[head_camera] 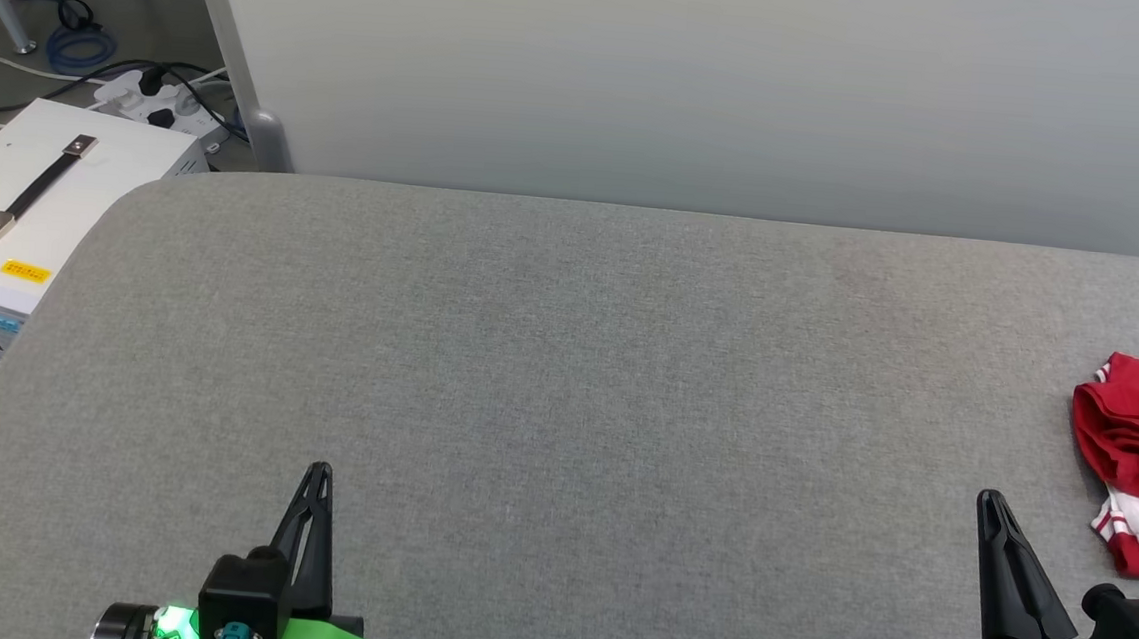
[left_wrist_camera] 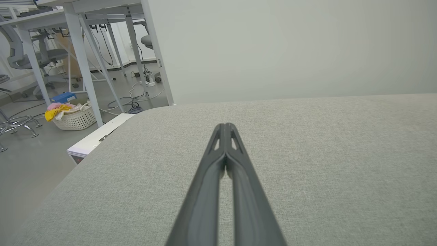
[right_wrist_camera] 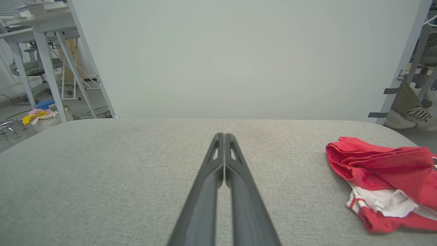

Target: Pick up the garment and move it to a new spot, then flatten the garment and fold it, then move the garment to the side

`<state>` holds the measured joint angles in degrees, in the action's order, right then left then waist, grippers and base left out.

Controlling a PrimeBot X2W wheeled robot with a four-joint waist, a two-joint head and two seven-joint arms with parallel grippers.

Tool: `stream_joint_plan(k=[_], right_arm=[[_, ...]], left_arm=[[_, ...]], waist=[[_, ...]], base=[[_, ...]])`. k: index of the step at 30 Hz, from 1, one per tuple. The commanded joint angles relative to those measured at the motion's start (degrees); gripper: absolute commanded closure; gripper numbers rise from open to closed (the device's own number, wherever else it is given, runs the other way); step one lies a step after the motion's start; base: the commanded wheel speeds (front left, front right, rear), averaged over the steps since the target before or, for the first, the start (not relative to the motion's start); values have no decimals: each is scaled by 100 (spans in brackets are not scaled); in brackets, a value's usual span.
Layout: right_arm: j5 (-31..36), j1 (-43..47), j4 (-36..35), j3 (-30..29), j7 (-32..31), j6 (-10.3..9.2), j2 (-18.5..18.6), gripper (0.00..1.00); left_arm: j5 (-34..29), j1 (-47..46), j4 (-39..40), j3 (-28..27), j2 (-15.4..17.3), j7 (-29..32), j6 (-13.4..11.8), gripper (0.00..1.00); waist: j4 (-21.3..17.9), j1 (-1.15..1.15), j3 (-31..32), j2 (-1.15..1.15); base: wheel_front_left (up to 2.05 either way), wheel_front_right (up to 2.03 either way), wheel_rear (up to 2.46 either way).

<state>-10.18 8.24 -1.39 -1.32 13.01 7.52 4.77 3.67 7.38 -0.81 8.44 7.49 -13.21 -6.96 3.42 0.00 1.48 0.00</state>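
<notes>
Basket (left_wrist_camera: 78, 121) holding cloths (left_wrist_camera: 57, 110), garment (right_wrist_camera: 387, 167) crumpled

A table (head_camera: 567, 359) covered in grey woven fabric takes up most of the head view, from the bottom edge to a straight far edge across the upper third. Its corner at the upper left of the frame is rounded. The fabric lies smooth and flat. A garment (head_camera: 1135, 431) lies on it at the right edge of the frame, a little below mid-height and partly cut off. It is bunched in a crumpled heap, with red folds above and a white patch with red-and-white striped trim lower down. In the right wrist view it sits at the lower right, near the table's rounded corner.
</notes>
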Motion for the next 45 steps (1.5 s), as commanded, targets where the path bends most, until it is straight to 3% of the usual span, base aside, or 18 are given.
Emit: stream_joint_plan(k=[1,45], right_arm=[[60,-80,10,6,-38,0,-14,100],[437,-373,61,56,-535,-1,-83,100]], left_arm=[[-42,-78,9,-46,-32,39,33,100],[-170,-338,37,-360,-201,544,294,100]], waist=[[-5,0,-2,0],[-138,0,-60,0]], base=[[0,0,0],[0,0,0]])
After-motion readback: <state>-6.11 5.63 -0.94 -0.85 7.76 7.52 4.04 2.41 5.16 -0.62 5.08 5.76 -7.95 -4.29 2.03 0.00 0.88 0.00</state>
